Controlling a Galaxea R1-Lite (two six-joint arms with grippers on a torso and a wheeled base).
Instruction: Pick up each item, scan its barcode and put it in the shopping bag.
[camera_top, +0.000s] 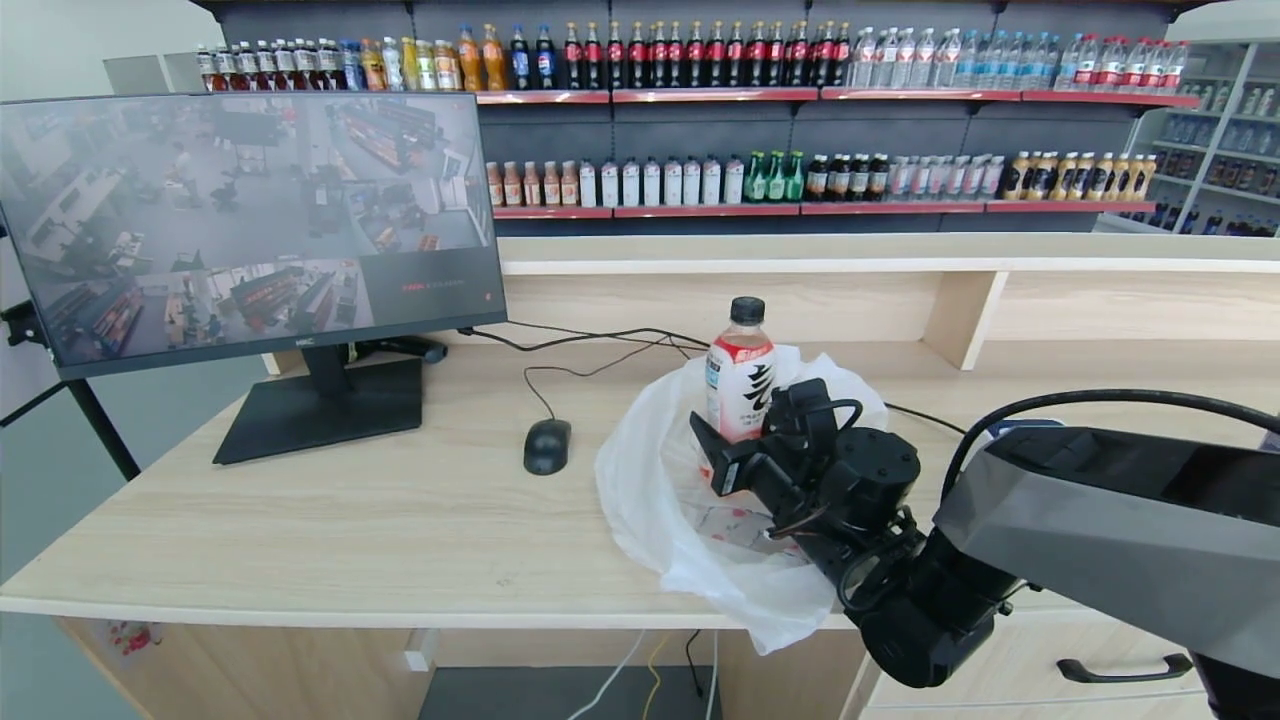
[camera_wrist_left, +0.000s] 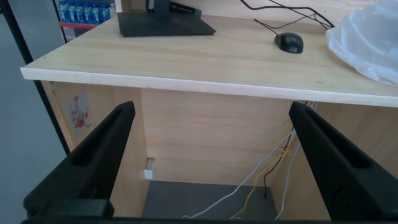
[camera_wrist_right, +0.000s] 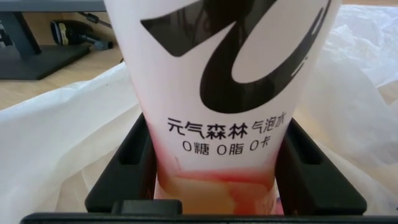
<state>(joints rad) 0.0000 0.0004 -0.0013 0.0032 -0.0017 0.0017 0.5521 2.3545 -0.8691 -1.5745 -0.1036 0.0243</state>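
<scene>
A drink bottle (camera_top: 741, 380) with a black cap and a white-and-pink label stands upright over the open white shopping bag (camera_top: 655, 480) on the wooden counter. My right gripper (camera_top: 748, 437) is shut on the bottle's lower body; in the right wrist view the bottle (camera_wrist_right: 224, 93) sits between both black fingers (camera_wrist_right: 127, 168), with the bag (camera_wrist_right: 56, 143) spread beneath. My left gripper (camera_wrist_left: 211, 162) is open and holds nothing. It hangs below and in front of the counter edge (camera_wrist_left: 186, 84). The bag's edge (camera_wrist_left: 367, 37) lies on the counter beyond it.
A monitor (camera_top: 250, 220) on a black stand occupies the counter's left. A black mouse (camera_top: 547, 446) with cables lies between it and the bag. A raised wooden ledge (camera_top: 890, 260) runs behind, with shelves of bottles beyond. Cables hang under the counter (camera_wrist_left: 267, 180).
</scene>
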